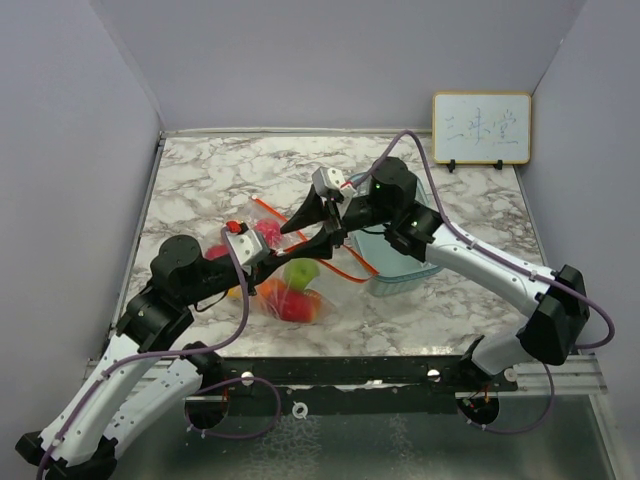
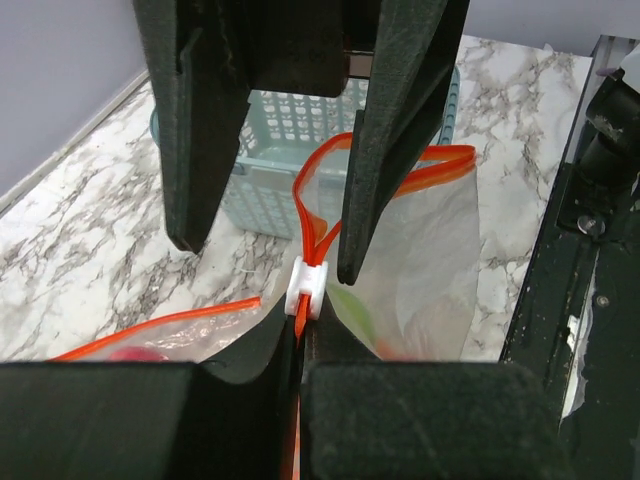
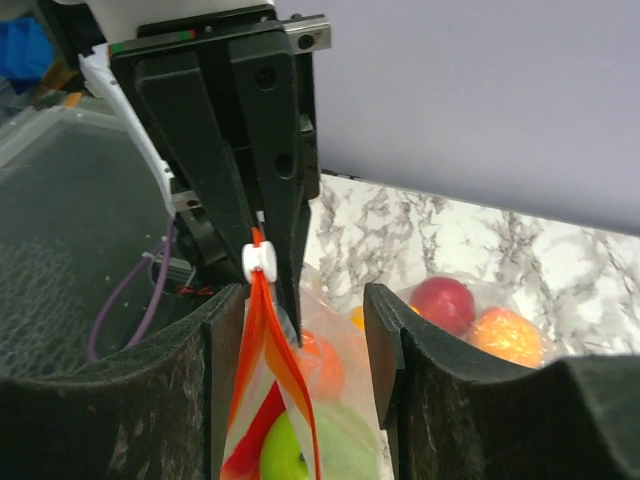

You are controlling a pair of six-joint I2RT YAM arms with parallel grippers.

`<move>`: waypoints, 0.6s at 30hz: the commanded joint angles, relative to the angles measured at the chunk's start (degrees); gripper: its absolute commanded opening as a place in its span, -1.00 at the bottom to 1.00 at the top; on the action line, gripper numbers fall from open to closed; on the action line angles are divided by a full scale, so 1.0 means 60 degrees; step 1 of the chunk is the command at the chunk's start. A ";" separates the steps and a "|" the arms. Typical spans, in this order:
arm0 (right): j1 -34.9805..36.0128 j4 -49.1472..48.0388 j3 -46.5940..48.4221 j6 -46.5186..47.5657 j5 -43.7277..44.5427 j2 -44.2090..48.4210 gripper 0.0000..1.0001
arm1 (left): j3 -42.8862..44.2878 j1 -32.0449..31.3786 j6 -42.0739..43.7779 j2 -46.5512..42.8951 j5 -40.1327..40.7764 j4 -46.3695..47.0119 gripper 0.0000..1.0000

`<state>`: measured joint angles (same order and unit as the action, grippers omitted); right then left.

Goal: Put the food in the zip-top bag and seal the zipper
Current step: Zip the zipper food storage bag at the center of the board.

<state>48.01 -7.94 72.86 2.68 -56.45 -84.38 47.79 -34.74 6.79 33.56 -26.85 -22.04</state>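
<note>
**Nearly done: food bagged, zipper part shut**

Status. In the top view, the food (image 1: pixel 297 300) (green, red, orange and pink pieces) lies inside the zip-top bag (image 2: pixel 430 260) at bench centre. No piece shows loose outside it, though the arms hide part of the bag.

Zipper. The zipper (image 3: pixel 250 370) is lifted off the bench by its strip. The white slider (image 2: pixel 306 286) sits partway along. Toward 12 o'clock of the slider in the left wrist view, the two orange edges bow apart, so that stretch of the mouth is open.

Jaws. The left gripper (image 2: pixel 302 345) has its jaws pressed together on the strip just behind the slider. The right gripper (image 3: pixel 290 300) has its jaws spread, one on each side of the strip, pinching nothing.

Left to do, as judged: close on the slider and run it to the far end of the mouth.

Surroundings. The bench (image 1: pixel 210 180) is white-grey marble pattern. The teal basket (image 1: pixel 405 275) stands at 3 o'clock of the bag. Plain pale walls (image 1: pixel 330 60) enclose three sides, and a small whiteboard (image 1: pixel 481 128) leans at 1 o'clock.
</note>
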 commanded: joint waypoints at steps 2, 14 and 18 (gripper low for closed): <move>0.0026 -0.1223 0.0285 -0.0583 -0.1207 0.0040 -0.06 | 0.0427 -0.0040 -0.0099 0.0062 -0.0360 0.0216 -1.00; 0.0041 -0.1454 0.0399 -0.1032 -0.1536 -0.0375 -0.21 | 0.0462 -0.0032 -0.0115 0.0154 -0.0206 0.0248 -1.00; 0.0045 -0.1359 0.0425 -0.1068 -0.1512 -0.0456 -0.26 | 0.0500 -0.0040 -0.0111 0.0184 -0.0172 0.0255 -1.00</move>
<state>48.01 -15.05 73.56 -2.81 -64.18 -86.15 48.51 -34.74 6.59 34.83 -27.42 -22.00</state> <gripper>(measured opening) 0.382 0.012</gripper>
